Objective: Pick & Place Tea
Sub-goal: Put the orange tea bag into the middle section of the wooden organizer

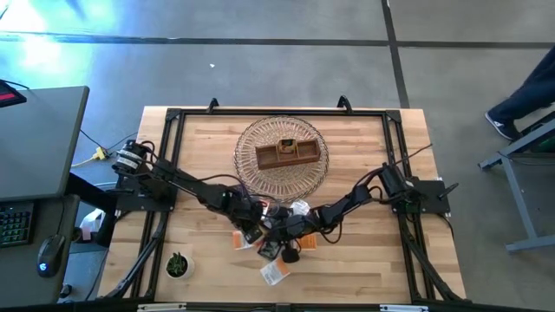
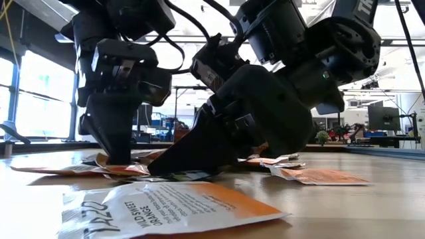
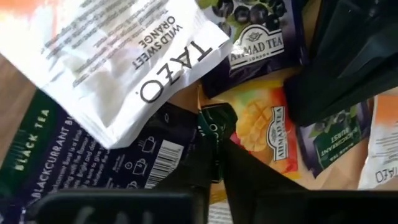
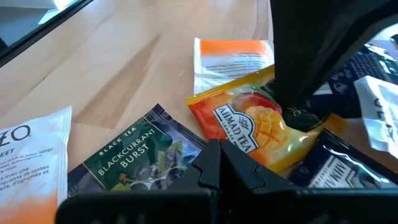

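Several tea sachets lie flat in a loose pile (image 1: pixel 277 238) near the table's near edge: an orange-and-white one (image 3: pixel 124 56), dark blackcurrant ones (image 4: pixel 134 155) and a yellow mango one (image 4: pixel 261 127). My left gripper (image 1: pixel 262 237) stands upright over the pile, shut on a small dark green sachet (image 3: pixel 214 124). My right gripper (image 1: pixel 281 244) slants down beside it from the table's right, fingers shut, tips (image 4: pixel 217 149) at the border of a blackcurrant and the mango sachet. The two grippers almost meet. My left gripper pinches the dark green sachet by one edge (image 3: pixel 216 138) between its two fingertips, coming from above and pointing down (image 2: pixel 118 156). The sachet rests on the mango sachet (image 4: pixel 308 118). My right gripper's shut tips (image 2: pixel 159 169) reach down to the pile; whether they touch a sachet I cannot tell.
A round wire basket (image 1: pixel 247 143) holding a brown wooden box (image 1: pixel 286 154) sits at the table's far middle. A small potted plant (image 1: pixel 178 264) stands near the left near corner. One orange-and-white sachet (image 2: pixel 166 206) lies apart toward the near edge, another orange one (image 2: pixel 319 176) to the right.
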{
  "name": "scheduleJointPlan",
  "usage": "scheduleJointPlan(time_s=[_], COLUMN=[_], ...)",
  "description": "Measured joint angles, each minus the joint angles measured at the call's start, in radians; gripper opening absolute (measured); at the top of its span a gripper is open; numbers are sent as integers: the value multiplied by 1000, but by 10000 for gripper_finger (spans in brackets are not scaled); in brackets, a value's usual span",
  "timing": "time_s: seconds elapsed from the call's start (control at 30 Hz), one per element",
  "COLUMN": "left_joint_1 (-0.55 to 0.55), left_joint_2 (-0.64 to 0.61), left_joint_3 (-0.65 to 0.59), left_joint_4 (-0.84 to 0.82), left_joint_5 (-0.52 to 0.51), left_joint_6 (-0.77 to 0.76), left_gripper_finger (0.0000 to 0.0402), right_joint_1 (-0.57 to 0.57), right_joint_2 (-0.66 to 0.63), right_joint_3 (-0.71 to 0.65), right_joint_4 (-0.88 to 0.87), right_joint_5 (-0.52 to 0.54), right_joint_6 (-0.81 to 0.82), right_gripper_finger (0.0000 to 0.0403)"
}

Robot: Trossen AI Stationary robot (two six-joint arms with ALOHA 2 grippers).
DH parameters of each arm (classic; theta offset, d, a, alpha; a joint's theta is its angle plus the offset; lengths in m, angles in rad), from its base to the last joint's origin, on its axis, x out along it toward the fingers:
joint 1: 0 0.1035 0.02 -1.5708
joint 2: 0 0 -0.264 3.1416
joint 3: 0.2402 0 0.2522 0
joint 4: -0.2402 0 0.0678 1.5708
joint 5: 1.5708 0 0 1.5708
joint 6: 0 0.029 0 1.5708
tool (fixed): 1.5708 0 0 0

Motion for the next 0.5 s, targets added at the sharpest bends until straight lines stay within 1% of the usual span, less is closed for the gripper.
scheduleJointPlan(time_s=[0.07, 0.17, 0.23, 0.37, 0.43, 0.5], left_joint_1=[0, 0, 0, 0, 0, 0], left_joint_2=[-1, -1, -1, -34, -51, -79], left_joint_3=[0, 0, -2, -6, 1, 17], left_joint_4=[-11, -13, -4, -14, -20, -75], left_joint_5=[-5, -7, -11, -41, -73, -121], left_joint_6=[0, 8, 9, 9, 9, 20], left_gripper_finger=[6, 9, 6, 2, 1, 1], right_joint_1=[-1, -3, -3, -3, -3, -3], right_joint_2=[-2, -25, -58, -160, -227, -297], right_joint_3=[0, -2, -5, -10, -10, -8], right_joint_4=[4, -14, -60, -213, -303, -388], right_joint_5=[1, 1, 2, 7, 37, 84], right_joint_6=[-4, -15, -32, -86, -115, -136], right_gripper_finger=[0, 0, 0, 0, 0, 0])
